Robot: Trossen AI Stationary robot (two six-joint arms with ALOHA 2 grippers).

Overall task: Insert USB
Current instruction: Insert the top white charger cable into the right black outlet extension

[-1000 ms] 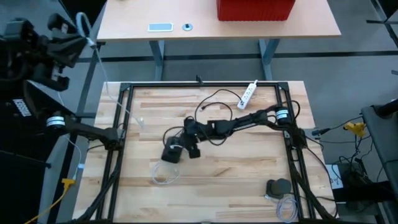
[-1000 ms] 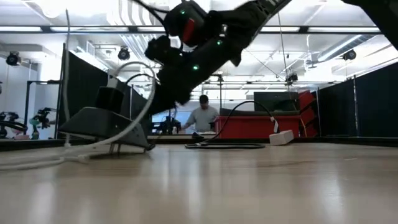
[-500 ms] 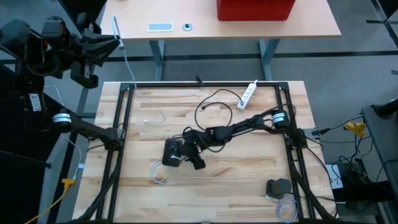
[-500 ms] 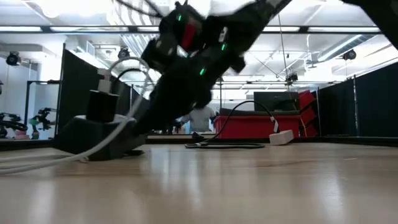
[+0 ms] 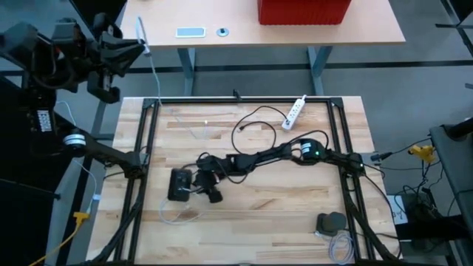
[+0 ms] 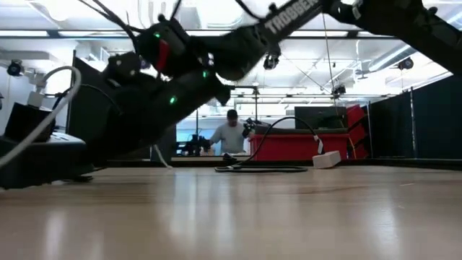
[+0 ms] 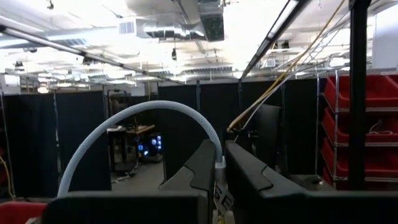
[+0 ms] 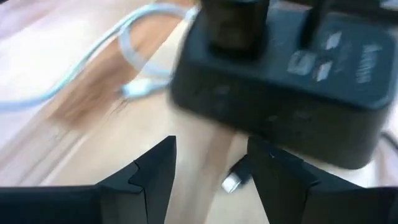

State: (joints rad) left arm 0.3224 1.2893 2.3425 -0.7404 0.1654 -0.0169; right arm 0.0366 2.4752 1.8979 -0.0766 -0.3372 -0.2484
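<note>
Lying between open fingers [image 8: 205, 180]: USB plug [image 8: 233, 182]

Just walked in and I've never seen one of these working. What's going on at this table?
Two robot arms are working on plugging in a USB cable. The left gripper is lifted well off the table's far left corner, pinching a pale cable. The right gripper reaches low across the wooden table, its fingers apart and holding nothing, right beside a black charging block. A white power strip lies at the far side. A pale cable is already plugged into the block.
</note>
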